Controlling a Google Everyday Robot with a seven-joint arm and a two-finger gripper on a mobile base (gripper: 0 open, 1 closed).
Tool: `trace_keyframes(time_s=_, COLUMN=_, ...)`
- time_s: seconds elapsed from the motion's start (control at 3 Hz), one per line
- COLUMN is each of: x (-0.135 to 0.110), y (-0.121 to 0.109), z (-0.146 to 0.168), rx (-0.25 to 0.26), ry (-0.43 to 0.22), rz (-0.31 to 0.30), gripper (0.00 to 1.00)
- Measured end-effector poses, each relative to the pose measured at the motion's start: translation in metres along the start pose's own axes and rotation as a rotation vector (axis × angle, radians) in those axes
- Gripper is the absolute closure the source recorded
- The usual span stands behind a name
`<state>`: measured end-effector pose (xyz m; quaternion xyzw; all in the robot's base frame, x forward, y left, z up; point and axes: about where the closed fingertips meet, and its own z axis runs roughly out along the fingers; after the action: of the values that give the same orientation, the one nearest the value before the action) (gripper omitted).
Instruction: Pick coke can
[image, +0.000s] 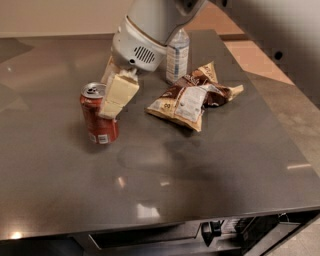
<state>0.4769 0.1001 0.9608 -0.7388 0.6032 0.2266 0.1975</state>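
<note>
The coke can (100, 127) is red with a silver top and a small white label patch. It stands slightly tilted at the left middle of the grey table (210, 175). My gripper (111, 97) reaches down from the white arm (142, 42) and is shut on the can's upper half. One cream finger (119, 94) lies across the can's right front. The other finger (108, 70) is partly hidden behind the can. The can's base is at or just above the tabletop.
A clear plastic water bottle (177, 55) stands behind the gripper. A crumpled brown and white chip bag (192, 97) lies to the right of the can. The table's front edge (150, 227) runs along the bottom, its right edge by the floor.
</note>
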Motion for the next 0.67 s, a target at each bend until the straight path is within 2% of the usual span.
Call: trace_keyframes(time_s=0.67, x=-0.012, y=0.021, z=-0.054, rx=-0.044, ry=-0.074, rz=-0.099, gripper=1.0)
